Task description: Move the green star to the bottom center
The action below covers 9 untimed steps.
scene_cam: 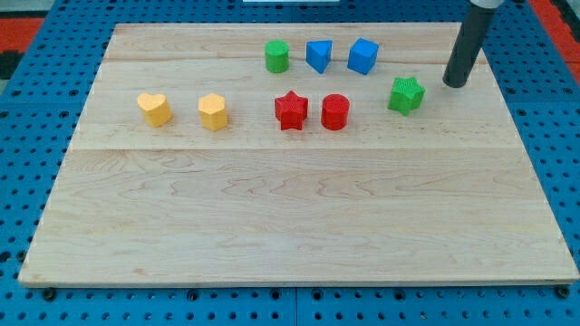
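Observation:
The green star (407, 94) lies on the wooden board (299, 226) at the view's upper right. My tip (454, 84) stands just to the right of it and slightly above, with a small gap between them. The dark rod rises from the tip to the view's top right corner.
A green cylinder (276, 56), a blue block (319, 55) and a blue cube (362, 56) sit in a row near the top. A red star (291, 110) and a red cylinder (335, 111) lie left of the green star. A yellow heart (155, 109) and a yellow block (213, 111) lie at the left.

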### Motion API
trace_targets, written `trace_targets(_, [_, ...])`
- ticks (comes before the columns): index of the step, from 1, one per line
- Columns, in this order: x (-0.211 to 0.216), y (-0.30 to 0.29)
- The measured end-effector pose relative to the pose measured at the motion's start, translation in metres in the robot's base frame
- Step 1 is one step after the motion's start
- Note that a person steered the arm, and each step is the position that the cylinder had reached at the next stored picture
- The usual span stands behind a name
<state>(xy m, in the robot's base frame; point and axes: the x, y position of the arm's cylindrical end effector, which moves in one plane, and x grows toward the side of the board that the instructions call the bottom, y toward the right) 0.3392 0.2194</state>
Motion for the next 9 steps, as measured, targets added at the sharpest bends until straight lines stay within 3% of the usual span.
trace_targets(2, [0.04, -0.139])
trace_targets(5, [0.059, -0.146])
trace_targets(7, [0.087, -0.211])
trace_targets(9, [0.081, -0.218])
